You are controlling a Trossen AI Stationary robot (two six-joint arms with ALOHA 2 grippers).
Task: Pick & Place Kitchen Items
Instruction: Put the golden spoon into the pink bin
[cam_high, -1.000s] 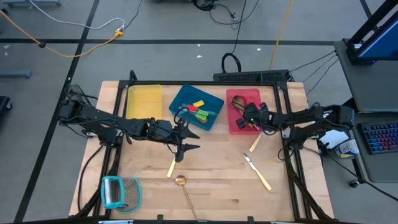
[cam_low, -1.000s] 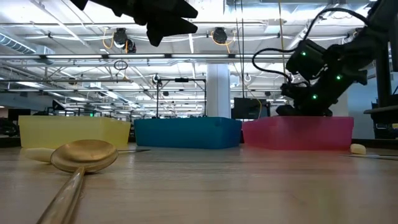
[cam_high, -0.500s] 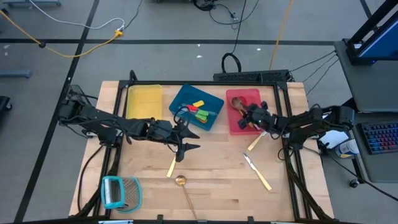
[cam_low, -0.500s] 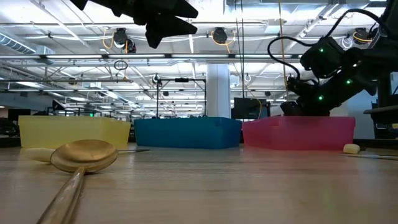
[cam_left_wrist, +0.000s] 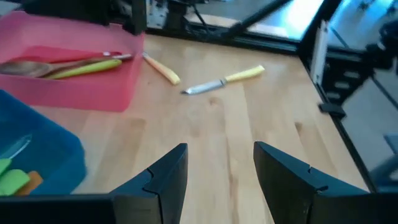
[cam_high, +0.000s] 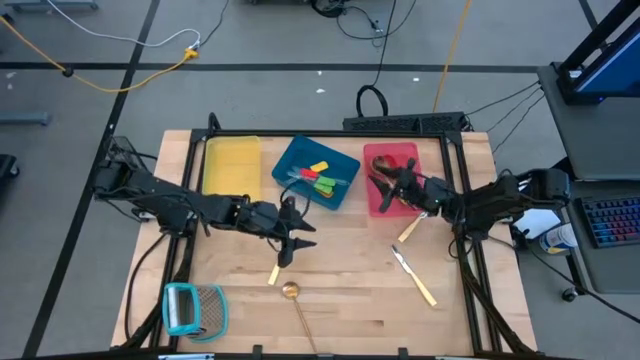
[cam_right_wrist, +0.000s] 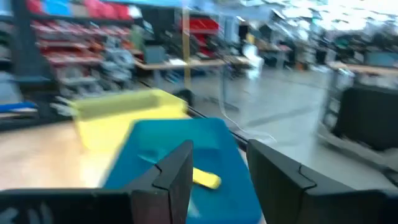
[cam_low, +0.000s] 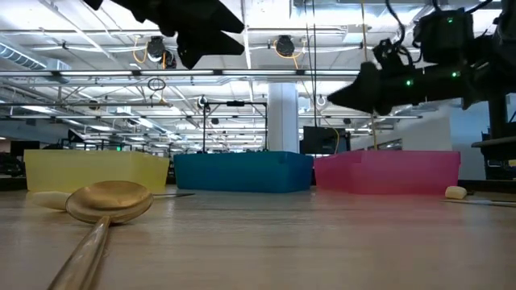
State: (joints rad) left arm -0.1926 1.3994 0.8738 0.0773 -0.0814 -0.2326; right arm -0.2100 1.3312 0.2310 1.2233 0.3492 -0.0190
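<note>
The left gripper (cam_high: 291, 232), fingers parted and empty, hangs above the bench (cam_high: 350, 300) near a cream-handled knife (cam_high: 275, 268) and brass spoon (cam_high: 291, 292), while the right gripper (cam_high: 385, 186), parted and empty, hovers over the red tray (cam_high: 400, 153) holding a wooden spoon (cam_left_wrist: 28, 67).

place: industrial lab hall | evidence: ceiling trusses (cam_low: 97, 76), floor cables (cam_high: 150, 65)

We see a grey floor (cam_high: 90, 100) crossed by dark lines, with a yellow cable (cam_high: 150, 68) trailing over it. Beyond the wooden bench (cam_high: 350, 300), rows of ceiling lights (cam_low: 72, 40) hang among steel trusses, and a white pillar (cam_low: 284, 117) stands.
</note>
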